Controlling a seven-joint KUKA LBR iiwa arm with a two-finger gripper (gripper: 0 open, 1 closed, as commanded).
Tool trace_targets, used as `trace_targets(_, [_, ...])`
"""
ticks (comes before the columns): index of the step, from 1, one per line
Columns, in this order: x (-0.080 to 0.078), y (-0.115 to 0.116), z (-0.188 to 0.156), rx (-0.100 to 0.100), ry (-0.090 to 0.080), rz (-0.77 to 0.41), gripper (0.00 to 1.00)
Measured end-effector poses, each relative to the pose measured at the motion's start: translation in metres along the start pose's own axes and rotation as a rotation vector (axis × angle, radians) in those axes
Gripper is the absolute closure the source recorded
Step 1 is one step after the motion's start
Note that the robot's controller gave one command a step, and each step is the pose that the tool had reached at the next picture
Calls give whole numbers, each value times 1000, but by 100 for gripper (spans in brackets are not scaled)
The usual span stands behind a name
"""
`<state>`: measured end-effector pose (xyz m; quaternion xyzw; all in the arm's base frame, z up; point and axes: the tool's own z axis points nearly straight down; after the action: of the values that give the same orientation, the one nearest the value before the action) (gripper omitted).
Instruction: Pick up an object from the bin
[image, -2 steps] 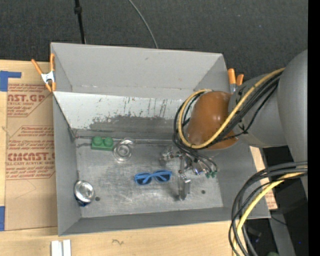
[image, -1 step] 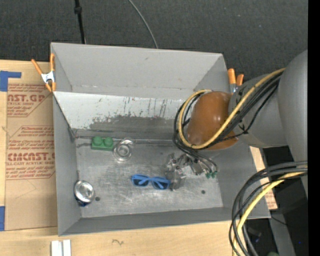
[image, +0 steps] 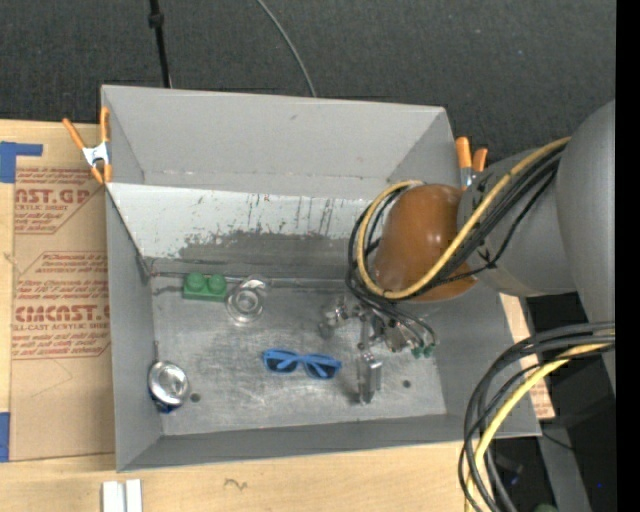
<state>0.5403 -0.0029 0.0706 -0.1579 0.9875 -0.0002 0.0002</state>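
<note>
- Orange wrist cover (image: 420, 240) and looped cables (image: 365, 250) sit above the bin's (image: 130, 340) right side.
- End effector (image: 368, 380) hangs low, just right of the blue sunglasses (image: 300, 363); open or closed, I cannot tell.
- Can (image: 167, 384) lies front-left; green block (image: 204, 287) and clear round thing (image: 246, 299) by the back wall.

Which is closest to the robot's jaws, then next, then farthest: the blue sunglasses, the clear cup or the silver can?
1. Blue sunglasses, just to the view's left of them.
2. Clear cup, farther left, toward the back wall.
3. Silver can, front left corner.
</note>
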Motion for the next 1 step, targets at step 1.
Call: trace_targets(1, [6,75,-1,-3,-5,-25,0])
